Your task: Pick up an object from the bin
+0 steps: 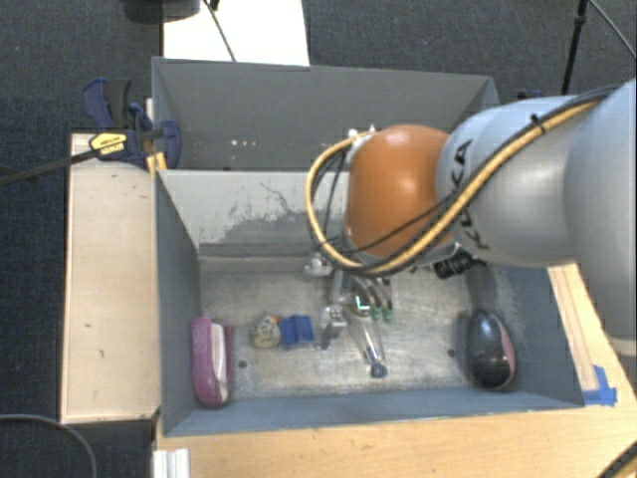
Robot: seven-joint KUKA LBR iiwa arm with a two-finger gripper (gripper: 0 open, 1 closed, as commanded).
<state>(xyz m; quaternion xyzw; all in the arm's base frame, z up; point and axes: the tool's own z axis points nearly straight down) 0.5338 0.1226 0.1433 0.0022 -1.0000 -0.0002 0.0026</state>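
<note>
A pink oblong object (210,362) is seen at the bin's (249,217) near left, a dark oval object (487,349) at its near right. Between them the gripper (353,352) is lowered, spread and empty, with a small blue block (296,332) just beside it.

Black letters reading KUKA, partly crossed by a cable (485,175), run down the grey arm (542,192).

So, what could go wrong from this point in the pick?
1. The gripper sits over bare floor between the blue block and the dark oval object, so a grasp here may catch nothing.
2. The blue block lies close beside a small yellowish thing. Going for the block might nudge both or pick up both.
</note>
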